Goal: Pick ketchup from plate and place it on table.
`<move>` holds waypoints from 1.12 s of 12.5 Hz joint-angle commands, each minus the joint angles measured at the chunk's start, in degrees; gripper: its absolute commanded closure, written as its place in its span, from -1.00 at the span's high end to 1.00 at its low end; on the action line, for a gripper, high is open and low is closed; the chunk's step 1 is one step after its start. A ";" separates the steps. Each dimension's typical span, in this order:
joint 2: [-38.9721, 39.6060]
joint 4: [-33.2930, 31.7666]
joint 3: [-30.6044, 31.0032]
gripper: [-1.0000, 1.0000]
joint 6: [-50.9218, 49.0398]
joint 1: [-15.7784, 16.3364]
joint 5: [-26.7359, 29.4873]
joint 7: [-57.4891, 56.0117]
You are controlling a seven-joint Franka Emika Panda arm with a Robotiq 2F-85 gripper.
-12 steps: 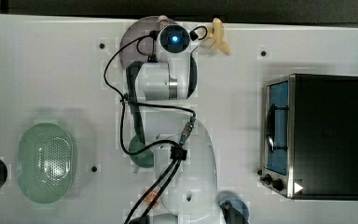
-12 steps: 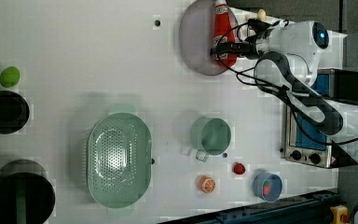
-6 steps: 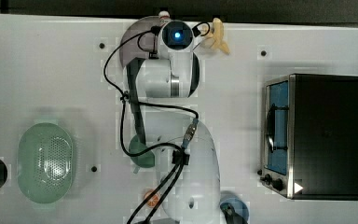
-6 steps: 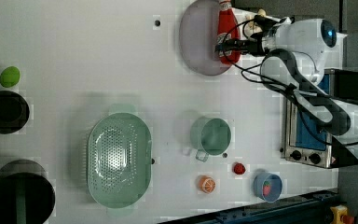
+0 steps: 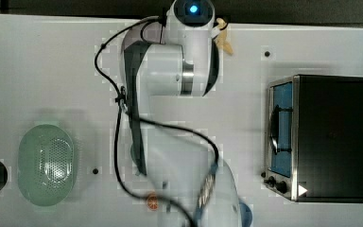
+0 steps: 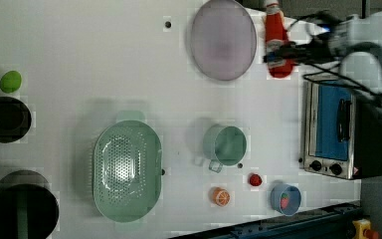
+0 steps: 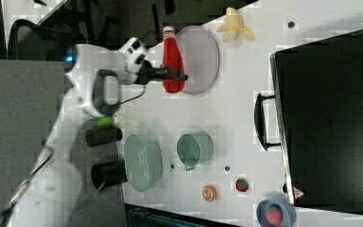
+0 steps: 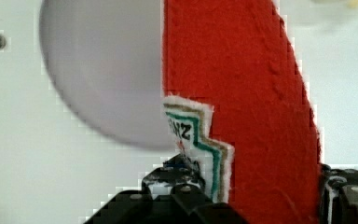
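Note:
The ketchup (image 6: 277,35) is a slim red bottle with a white label, and my gripper (image 6: 278,54) is shut on its lower body. In the left view it hangs just right of the lilac-grey plate (image 6: 223,40), over the white table (image 6: 104,59). The right view has the ketchup (image 7: 172,52) at the plate's (image 7: 201,52) left rim, with the gripper (image 7: 172,73) across it. In the wrist view, black fingers (image 8: 177,186) press both sides of the ketchup (image 8: 242,93), and the plate (image 8: 102,70) lies beside it.
A toaster oven (image 6: 338,129) stands at the left view's right. A green basket (image 6: 127,169), a green mug (image 6: 224,144), a strawberry (image 6: 254,179), an orange slice (image 6: 220,196) and a blue bowl (image 6: 285,199) lie lower down. A banana (image 7: 236,26) lies near the plate.
The gripper has carried the ketchup from over the plate's edge toward the left view's right, off the plate. The arm has swung further toward the top view's upper edge.

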 commanded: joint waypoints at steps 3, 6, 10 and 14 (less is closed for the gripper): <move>-15.30 -6.22 -1.86 0.17 -9.20 -2.29 -0.26 6.39; -21.39 -16.90 -2.81 0.17 -6.47 -2.32 -0.26 8.80; -24.76 -32.66 -3.21 0.17 9.24 -2.32 -0.25 9.03; -21.76 -41.62 -3.08 0.17 22.03 -2.21 -0.25 9.09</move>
